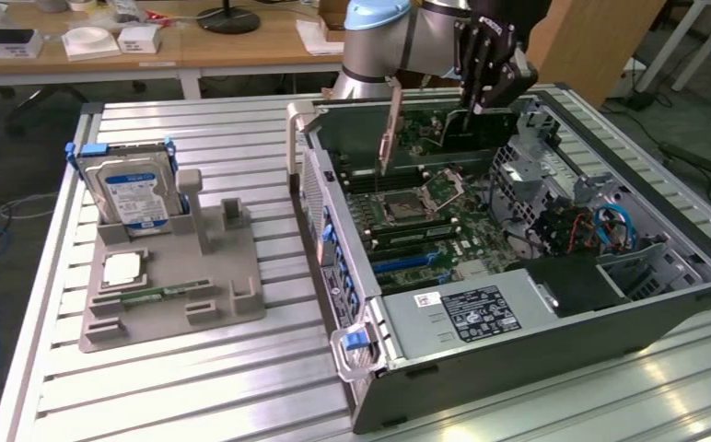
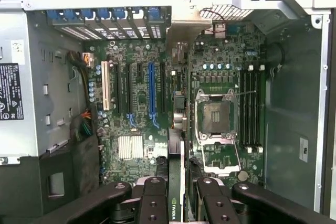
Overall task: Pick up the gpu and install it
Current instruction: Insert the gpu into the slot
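My gripper (image 2: 180, 195) was clamped on the gpu (image 2: 177, 129). I held it on edge over the case's (image 1: 553, 354) far end.

tabletop (image 1: 208, 387): ribbed aluminium slats, brushed, glare along the near edge. computer case (image 1: 553, 350): dark grey painted sheet metal outside, bare dull steel inside. motherboard (image 1: 436, 216): green board, slight gloss. holder (image 1: 171, 304) on the exterior view's left: matt grey plastic. hard drive (image 1: 134, 189): silver metal, glossy blue-white paper label. gpu (image 2: 177, 187): dark board, silver metal bracket. gripper (image 1: 488, 92): matt black. far desk (image 1: 245, 46): smooth wood.
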Tool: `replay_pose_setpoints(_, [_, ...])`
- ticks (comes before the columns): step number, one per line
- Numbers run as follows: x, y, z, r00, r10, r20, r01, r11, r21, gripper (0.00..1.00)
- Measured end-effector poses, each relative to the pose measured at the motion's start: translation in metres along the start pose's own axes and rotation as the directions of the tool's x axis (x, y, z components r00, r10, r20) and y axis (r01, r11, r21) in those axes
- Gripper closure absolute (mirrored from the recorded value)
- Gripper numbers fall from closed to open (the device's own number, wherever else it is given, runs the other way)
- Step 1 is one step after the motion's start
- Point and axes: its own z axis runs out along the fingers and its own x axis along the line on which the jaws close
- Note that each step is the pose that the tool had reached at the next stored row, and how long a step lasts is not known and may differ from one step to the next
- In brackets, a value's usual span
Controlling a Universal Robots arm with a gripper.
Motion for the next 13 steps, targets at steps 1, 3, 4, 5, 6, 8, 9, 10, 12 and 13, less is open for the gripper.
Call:
replay_pose_setpoints(1, [0.000,0.0010,0.0017,1.0000,0.000,-0.0001,0.000,1.0000,0.0000,0.74])
replay_pose_setpoints(3, [0.000,0.0017,0.0054,1.0000,0.000,-0.0001,0.000,1.0000,0.0000,0.74])
replay_pose_setpoints(4, [0.000,0.0018,0.0072,1.0000,0.000,-0.0002,0.000,1.0000,0.0000,0.74])
replay_pose_setpoints(5, [0.000,0.0018,0.0091,1.0000,0.001,-0.0001,-0.001,1.0000,0.0000,0.74])
replay_pose_setpoints(6, [0.000,0.0019,0.0109,1.0000,0.001,-0.0001,-0.001,1.0000,0.0000,0.74])
replay_pose_setpoints(8, [0.000,0.0024,0.0146,1.0000,0.004,-0.0003,-0.004,1.0000,-0.0001,0.74])
replay_pose_setpoints(9, [0.000,0.0026,0.0164,1.0000,0.007,-0.0004,-0.007,1.0000,-0.0001,0.74])
replay_pose_setpoints(10, [0.000,0.0028,0.0181,0.9999,0.011,-0.0006,-0.011,0.9999,-0.0001,0.74])
replay_pose_setpoints(12, [0.000,0.0030,0.0218,0.9998,0.018,-0.0006,-0.018,0.9998,-0.0001,0.74])
replay_pose_setpoints(13, [0.000,0.0031,0.0236,0.9997,0.023,-0.0008,-0.023,0.9997,-0.0001,0.74])
